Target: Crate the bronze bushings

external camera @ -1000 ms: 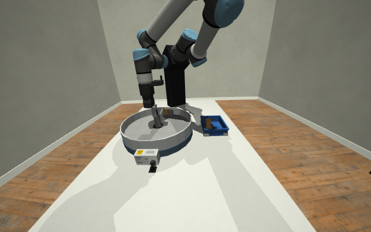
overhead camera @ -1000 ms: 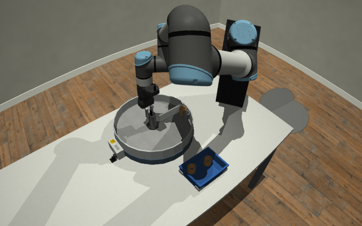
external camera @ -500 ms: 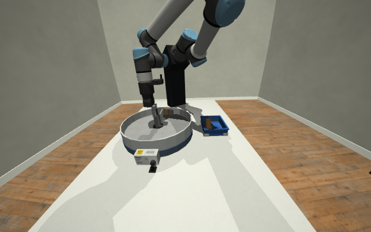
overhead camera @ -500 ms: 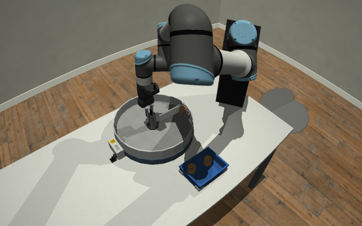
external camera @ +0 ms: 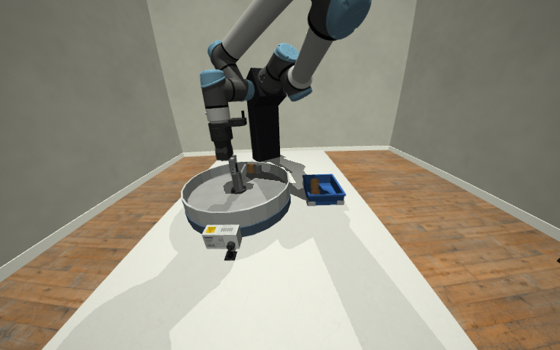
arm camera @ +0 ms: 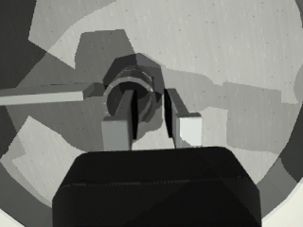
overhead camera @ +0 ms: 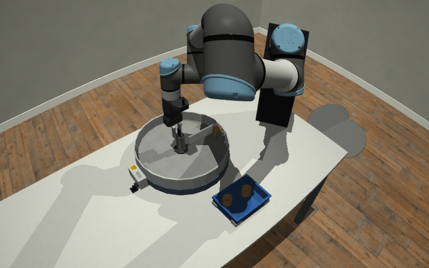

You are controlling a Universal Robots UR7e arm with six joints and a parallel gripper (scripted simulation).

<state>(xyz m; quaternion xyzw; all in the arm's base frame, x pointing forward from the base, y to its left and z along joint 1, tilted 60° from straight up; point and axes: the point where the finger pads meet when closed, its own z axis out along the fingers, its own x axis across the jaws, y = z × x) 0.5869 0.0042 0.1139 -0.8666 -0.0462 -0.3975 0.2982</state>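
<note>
1. My gripper [overhead camera: 176, 131] [external camera: 233, 169] [arm camera: 151, 104] hung over the middle of the turning table [overhead camera: 177, 183] [external camera: 235, 217], beside its central post [overhead camera: 180, 143] [external camera: 237, 181] [arm camera: 110, 98]. Its fingers stood apart, with nothing between them; I judged this a waiting pose, spaced for a bushing.
2. One bronze bushing [overhead camera: 215, 130] [external camera: 250, 168] stood inside the turning table's wall, near the outer end of the bar [overhead camera: 200, 135] [arm camera: 43, 96]. The bar probably guided parts as the table turned.
3. A steel bushing [overhead camera: 220, 135] [external camera: 257, 168] stood just beside it, rightly left on the turning table. That closeness called for careful finger placement.
4. Two more bronze bushings [overhead camera: 227, 200] [external camera: 315, 191] sat in the blue crate [overhead camera: 267, 195] [external camera: 324, 200], beside the turning table on the bench [overhead camera: 79, 221] [external camera: 247, 309]. They stood upright and apart, leaving room for the remaining one.
</note>
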